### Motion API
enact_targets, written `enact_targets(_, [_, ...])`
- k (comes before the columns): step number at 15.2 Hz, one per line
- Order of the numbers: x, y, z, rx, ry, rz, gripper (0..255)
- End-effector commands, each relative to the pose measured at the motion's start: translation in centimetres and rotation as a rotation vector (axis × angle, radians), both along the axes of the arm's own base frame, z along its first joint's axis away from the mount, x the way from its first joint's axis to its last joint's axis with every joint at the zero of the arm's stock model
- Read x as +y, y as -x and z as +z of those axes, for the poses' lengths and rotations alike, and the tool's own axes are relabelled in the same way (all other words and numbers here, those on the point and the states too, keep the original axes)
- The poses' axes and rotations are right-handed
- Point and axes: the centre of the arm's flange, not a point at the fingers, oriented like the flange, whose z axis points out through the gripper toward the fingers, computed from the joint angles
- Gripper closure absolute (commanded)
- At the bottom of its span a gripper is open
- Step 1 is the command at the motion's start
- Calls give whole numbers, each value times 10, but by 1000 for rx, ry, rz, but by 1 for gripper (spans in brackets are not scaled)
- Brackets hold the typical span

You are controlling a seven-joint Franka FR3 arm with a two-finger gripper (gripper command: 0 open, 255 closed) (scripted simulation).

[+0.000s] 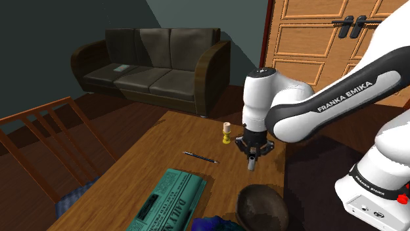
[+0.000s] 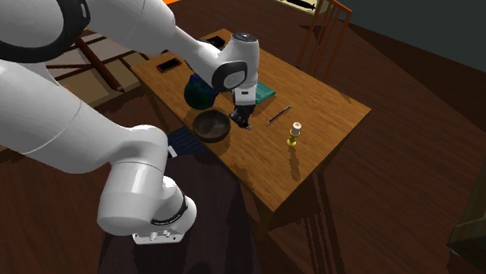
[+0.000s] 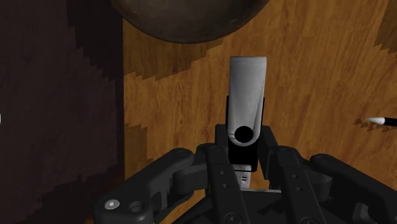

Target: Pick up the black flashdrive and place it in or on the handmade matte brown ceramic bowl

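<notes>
Now, shoulder view: my gripper [image 1: 251, 156] hangs over the table [image 1: 131, 177], near its stand-side edge, with the flashdrive [image 1: 251, 165] lifted clear. Second exterior view: the brown bowl [image 2: 212, 126] sits just beside the gripper. Wrist view: fingers [image 3: 272, 159] clamped on the flashdrive. Pickup looks done; I judge placing it in the bowl is left.

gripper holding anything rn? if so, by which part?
Yes: the black flash drive with a grey swivel cover, clasped between the jaws at its black body end, near the pivot hole; the grey cover sticks out free beyond them.
</notes>
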Motion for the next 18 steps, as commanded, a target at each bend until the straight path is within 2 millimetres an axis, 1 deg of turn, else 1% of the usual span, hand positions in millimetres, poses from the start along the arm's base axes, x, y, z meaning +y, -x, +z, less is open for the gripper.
enact_targets(1, [12,15,3,0,0,0,255])
enact_targets(11, [89,122,7,0,0,0,255])
enact_targets(18, [89,122,-30,0,0,0,255])
